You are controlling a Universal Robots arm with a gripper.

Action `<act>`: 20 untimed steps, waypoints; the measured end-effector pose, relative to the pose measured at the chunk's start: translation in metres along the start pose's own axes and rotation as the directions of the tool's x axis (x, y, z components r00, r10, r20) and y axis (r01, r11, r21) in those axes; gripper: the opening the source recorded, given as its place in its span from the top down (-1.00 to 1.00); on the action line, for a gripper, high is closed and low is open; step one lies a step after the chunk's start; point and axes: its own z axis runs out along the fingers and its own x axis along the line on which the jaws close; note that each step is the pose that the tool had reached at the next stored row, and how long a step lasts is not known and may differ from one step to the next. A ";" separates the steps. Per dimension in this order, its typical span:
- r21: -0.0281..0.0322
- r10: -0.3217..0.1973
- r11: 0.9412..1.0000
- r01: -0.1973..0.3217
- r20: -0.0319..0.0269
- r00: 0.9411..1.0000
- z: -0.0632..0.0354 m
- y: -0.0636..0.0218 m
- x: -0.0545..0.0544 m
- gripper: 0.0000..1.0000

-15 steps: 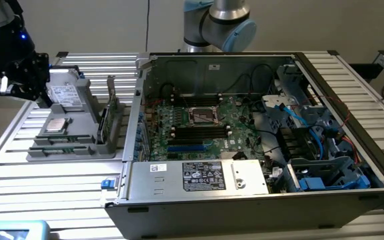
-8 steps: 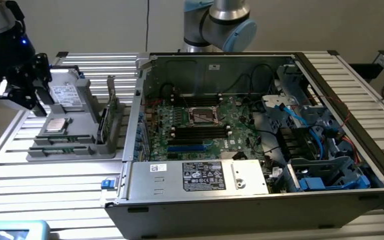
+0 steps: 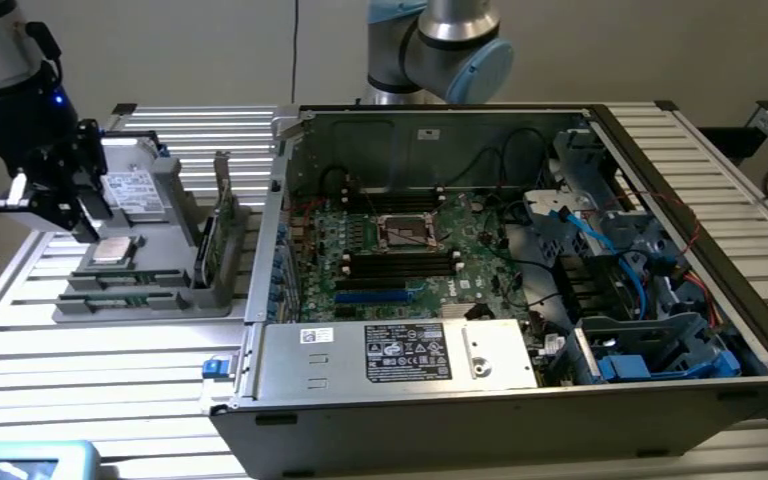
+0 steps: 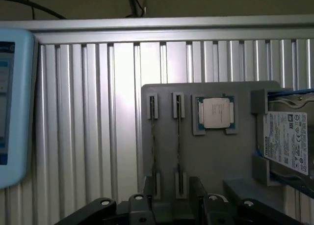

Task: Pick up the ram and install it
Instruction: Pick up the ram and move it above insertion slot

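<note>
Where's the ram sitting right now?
In the wrist view, the ram stands edge-on in a slot of the grey holder, beside the silver processor chip; the holder sits at the exterior view's left.

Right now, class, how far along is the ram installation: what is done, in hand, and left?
Done: nothing yet shows. In hand: the gripper hovers over the grey holder, above the ram, which sits in its holder slot, ungripped. Left: pickup and installing; the black motherboard slots look unfilled.
</note>
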 end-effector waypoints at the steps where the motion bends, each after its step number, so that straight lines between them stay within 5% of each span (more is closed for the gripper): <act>1: 0.000 -0.005 1.000 0.005 0.000 1.000 0.0018 0.0000 0.000 0.15; 7: -0.001 -0.037 0.999 0.037 -0.002 0.999 0.0123 -0.0002 0.001 0.15; 12: -0.001 -0.038 0.999 0.038 -0.018 0.999 0.0163 -0.0003 0.001 0.15; 14: 0.003 -0.038 0.999 0.038 -0.024 0.999 0.0180 -0.0003 0.001 0.15; 20: 0.015 -0.038 0.999 0.039 -0.025 0.999 0.0262 -0.0004 0.003 0.15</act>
